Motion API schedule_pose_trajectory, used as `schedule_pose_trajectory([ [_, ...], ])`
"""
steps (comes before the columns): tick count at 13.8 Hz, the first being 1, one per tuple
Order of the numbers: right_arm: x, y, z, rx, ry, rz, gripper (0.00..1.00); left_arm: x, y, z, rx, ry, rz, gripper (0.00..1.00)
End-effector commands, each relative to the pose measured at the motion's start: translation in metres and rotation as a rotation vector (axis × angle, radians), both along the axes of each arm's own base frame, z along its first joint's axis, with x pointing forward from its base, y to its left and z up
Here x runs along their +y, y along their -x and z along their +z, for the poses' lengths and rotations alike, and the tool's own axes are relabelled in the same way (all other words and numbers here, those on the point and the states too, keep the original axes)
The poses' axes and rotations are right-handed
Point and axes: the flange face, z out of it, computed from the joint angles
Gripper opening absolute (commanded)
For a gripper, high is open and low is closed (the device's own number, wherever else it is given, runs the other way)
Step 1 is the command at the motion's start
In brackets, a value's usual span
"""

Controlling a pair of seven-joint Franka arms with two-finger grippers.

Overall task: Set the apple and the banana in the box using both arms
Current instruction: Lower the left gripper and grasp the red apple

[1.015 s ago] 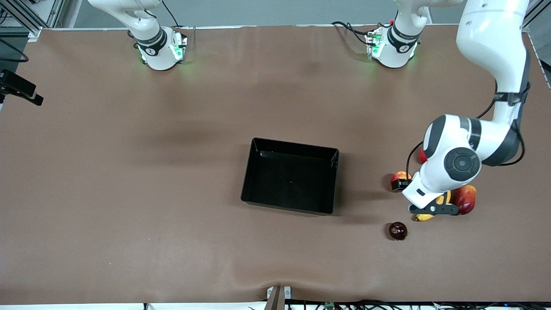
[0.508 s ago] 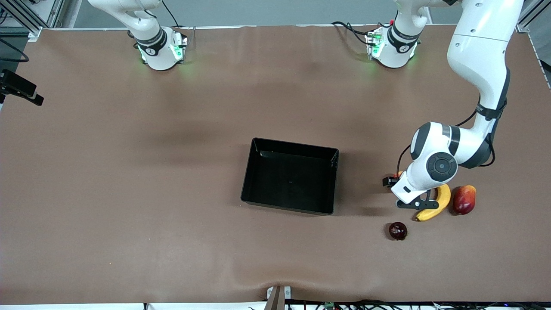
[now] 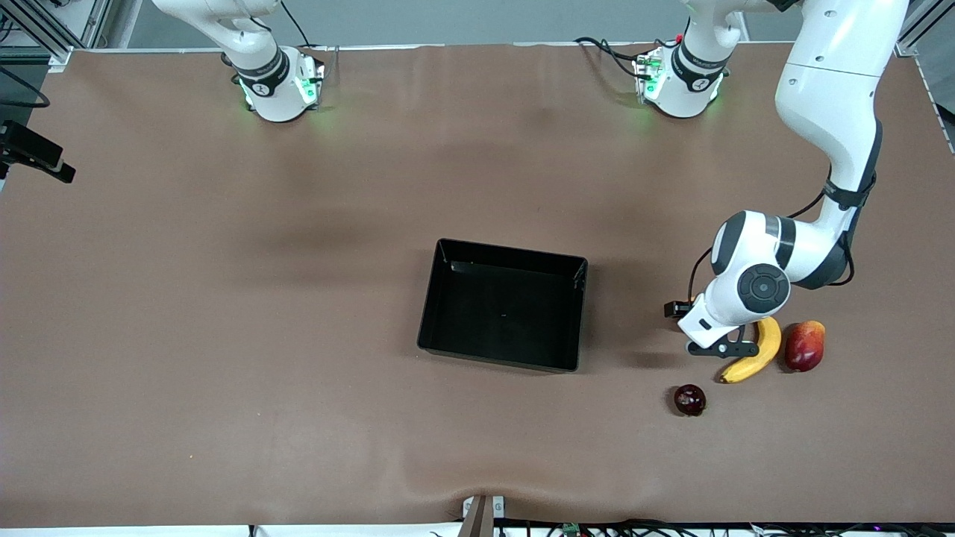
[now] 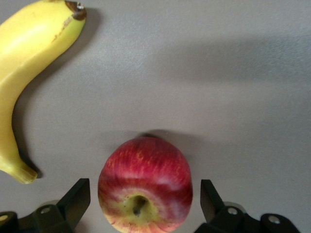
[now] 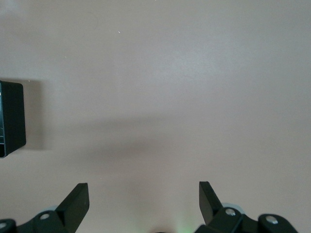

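The red apple with yellow streaks (image 4: 145, 187) sits on the table, stem dimple up, between the open fingers of my left gripper (image 4: 144, 200). The fingers stand apart from it on both sides. In the front view the left hand (image 3: 709, 322) covers the apple. The yellow banana (image 3: 753, 352) lies beside it toward the left arm's end and also shows in the left wrist view (image 4: 24, 63). The black box (image 3: 503, 309) stands empty mid-table. My right gripper (image 5: 143, 200) is open and empty over bare table, with a corner of the box (image 5: 10, 119) in its view.
A red fruit (image 3: 804, 345) lies beside the banana toward the left arm's end. A dark maroon round fruit (image 3: 689, 400) lies nearer the front camera than the apple. The two arm bases stand along the table's back edge.
The left arm has come down over the apple, uncovering the banana and red fruit. In the last half second it barely moved. The right arm has not moved.
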Motion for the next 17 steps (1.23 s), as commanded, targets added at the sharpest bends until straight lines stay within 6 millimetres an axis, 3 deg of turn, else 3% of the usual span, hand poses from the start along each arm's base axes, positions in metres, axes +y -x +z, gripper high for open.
schedule_pose_trajectory([
  [1, -0.002, 0.001, 0.005, -0.009, 0.006, -0.008, 1.00, 0.013, 0.002, -0.001, -0.008, -0.015, 0.000, 0.65],
  [4, -0.002, 0.001, 0.005, -0.009, 0.007, -0.008, 1.00, 0.006, -0.001, 0.006, -0.020, -0.013, -0.012, 0.01],
  [7, -0.002, 0.001, 0.005, -0.009, 0.007, -0.008, 1.00, -0.005, -0.018, 0.034, -0.073, -0.005, -0.021, 0.00],
  [10, -0.002, 0.001, 0.005, -0.009, 0.007, -0.008, 1.00, -0.035, -0.031, 0.073, -0.086, 0.014, -0.035, 0.00],
  [15, -0.002, 0.001, 0.005, -0.009, 0.006, -0.008, 1.00, -0.089, -0.051, 0.179, -0.103, 0.087, -0.049, 0.00],
  [17, -0.002, 0.000, 0.005, -0.008, 0.006, -0.008, 1.00, -0.100, -0.048, 0.206, -0.094, 0.121, -0.047, 0.00],
])
